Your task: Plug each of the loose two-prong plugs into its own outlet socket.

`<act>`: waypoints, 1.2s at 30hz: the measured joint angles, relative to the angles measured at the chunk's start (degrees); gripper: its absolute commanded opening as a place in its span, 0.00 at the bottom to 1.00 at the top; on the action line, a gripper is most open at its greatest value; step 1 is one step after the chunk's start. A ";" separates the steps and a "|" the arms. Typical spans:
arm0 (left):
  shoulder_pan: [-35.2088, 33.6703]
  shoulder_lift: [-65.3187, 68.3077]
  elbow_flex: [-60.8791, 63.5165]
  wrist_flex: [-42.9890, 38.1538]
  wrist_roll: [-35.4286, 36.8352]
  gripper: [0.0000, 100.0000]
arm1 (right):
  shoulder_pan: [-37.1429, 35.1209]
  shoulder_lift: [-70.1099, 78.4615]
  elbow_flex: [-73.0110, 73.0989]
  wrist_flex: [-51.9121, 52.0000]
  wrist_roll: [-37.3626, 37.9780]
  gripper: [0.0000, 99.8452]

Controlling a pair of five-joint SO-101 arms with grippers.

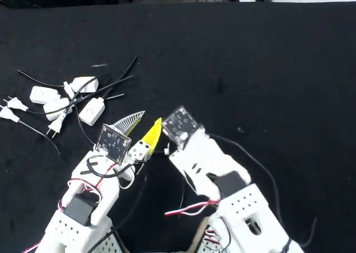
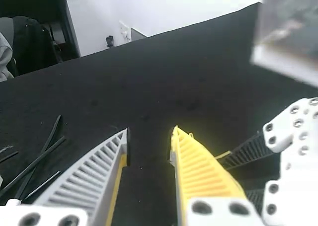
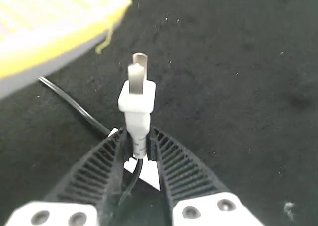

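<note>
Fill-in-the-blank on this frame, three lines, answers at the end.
1. The black-fingered right pincer is ____ on the white two-prong plug.
2. The yellow-and-grey-fingered left pincer is open and holds ____.
3. The white plastic outlet sockets lie on the black cloth table nearer the ____ arm.
Missing words: shut; nothing; left.

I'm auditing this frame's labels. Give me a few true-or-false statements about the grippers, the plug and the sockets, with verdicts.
1. The right gripper is shut on a white two-prong plug. True.
2. The left gripper holds an outlet socket. False: it is open with nothing between its fingers.
3. The held plug is already seated in a socket. False: its prongs are bare.
4. White sockets and other plugs lie clustered on the black table. True.
</note>
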 measured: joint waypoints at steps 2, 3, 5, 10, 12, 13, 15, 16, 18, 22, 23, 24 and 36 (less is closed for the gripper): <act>0.00 0.00 0.00 0.00 0.00 0.15 | 0.00 2.90 -0.44 -1.67 0.00 0.01; 0.00 0.00 0.00 0.00 0.00 0.15 | 0.00 3.69 -0.44 -2.20 0.00 0.01; 0.00 0.00 0.00 0.00 0.00 0.15 | 0.00 4.57 -0.44 -2.81 0.00 0.01; 0.00 -0.09 0.79 0.00 0.00 0.15 | 0.00 4.57 -0.44 -2.99 0.00 0.01; 0.00 -0.09 0.79 0.00 0.00 0.15 | 0.00 4.57 -0.44 -2.99 0.00 0.01; 0.00 -0.09 0.79 0.00 0.00 0.15 | 0.00 4.57 -0.88 -2.99 -0.44 0.01; 0.00 -0.09 0.79 0.00 0.00 0.15 | -1.05 4.57 -2.37 -2.73 -2.02 0.01; 0.00 -0.09 0.79 0.00 0.00 0.15 | -1.93 4.57 -2.73 -2.46 -2.37 0.01; 0.00 -0.09 0.79 -0.97 0.00 0.15 | -2.81 4.57 -2.73 -2.29 -2.81 0.01; 0.00 -0.09 0.79 -1.58 0.00 0.15 | -3.25 4.57 -2.73 -2.29 -2.99 0.01; 0.00 -0.09 0.79 -1.58 0.00 0.15 | -3.43 4.57 -2.73 -2.29 -2.99 0.01; 0.00 -0.09 0.79 -1.58 0.00 0.15 | -3.52 4.57 -2.73 -2.29 -2.99 0.01; -2.29 0.00 3.60 -2.11 0.00 0.15 | -3.52 4.57 -2.73 -2.29 -3.16 0.01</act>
